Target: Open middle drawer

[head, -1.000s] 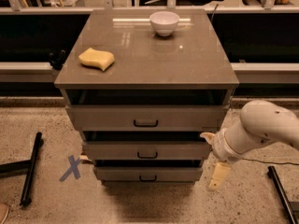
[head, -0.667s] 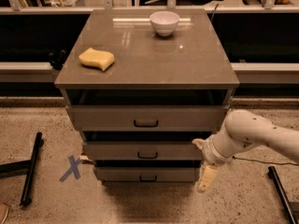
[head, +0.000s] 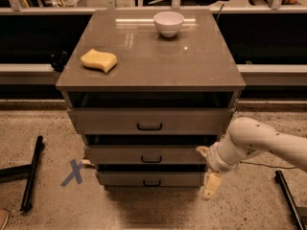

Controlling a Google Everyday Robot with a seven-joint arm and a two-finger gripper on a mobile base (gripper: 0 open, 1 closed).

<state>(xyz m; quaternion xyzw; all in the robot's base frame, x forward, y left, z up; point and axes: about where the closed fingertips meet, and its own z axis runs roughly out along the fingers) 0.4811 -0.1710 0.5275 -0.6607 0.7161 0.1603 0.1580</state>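
Observation:
The middle drawer (head: 120,155) is the second of three grey-brown fronts in the cabinet (head: 144,83). Its small black loop handle (head: 151,159) sits at the centre, and the front stands nearly flush. My gripper (head: 203,173) hangs on the white arm (head: 254,140) that comes in from the right. It is at the cabinet's lower right corner, level with the middle and bottom drawers, to the right of the handle and apart from it. Its cream fingers (head: 211,184) look spread and hold nothing.
The top drawer (head: 115,121) and the bottom drawer (head: 120,178) have the same black handles. A white bowl (head: 168,23) and a yellow sponge (head: 99,60) rest on the cabinet top. Black stand legs (head: 31,174) lie on the floor at left, another (head: 289,200) at right, and a blue X mark (head: 74,172) is near the cabinet.
The arm has swung left and slightly down, bringing the gripper from beside the cabinet to its lower right front corner. The drawers have not moved.

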